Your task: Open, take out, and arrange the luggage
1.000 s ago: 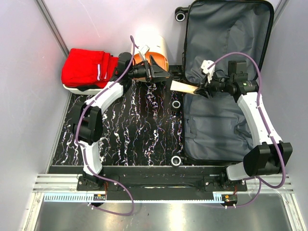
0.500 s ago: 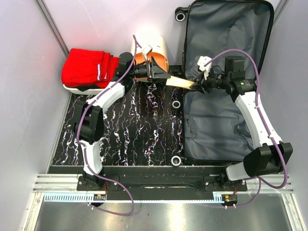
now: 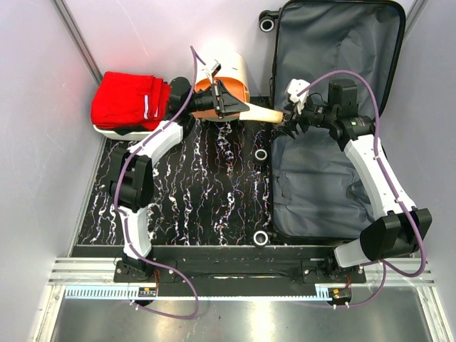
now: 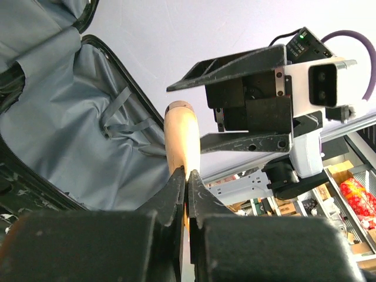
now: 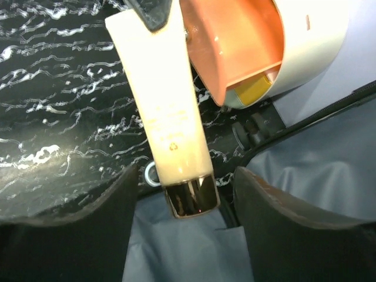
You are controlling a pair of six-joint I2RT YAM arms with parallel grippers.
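Open grey-lined hard-shell suitcase [image 3: 335,57] lies upper right, top edge cropped. Left gripper [image 4: 187,176] clamped on cream plastic tube [image 5: 167,117], crimped end hidden. Right gripper [image 3: 291,122] spread wide, not touching the bronze cap [image 5: 191,198].

The white-and-black left arm [image 3: 153,146] reaches forward and rightward, its black left gripper [image 3: 239,107] pinched tight on a cream plastic tube [image 3: 262,112]. The matching right arm [image 3: 374,167] bends leftward, its right gripper [image 3: 291,122] spread wide around the tube's capped end, not touching it.

The cream tube [image 3: 261,112] now lies higher and further left than a second ago; the left gripper [image 3: 237,107] now pinches its flat end; the right gripper [image 3: 289,120] now stands spread around its cap.
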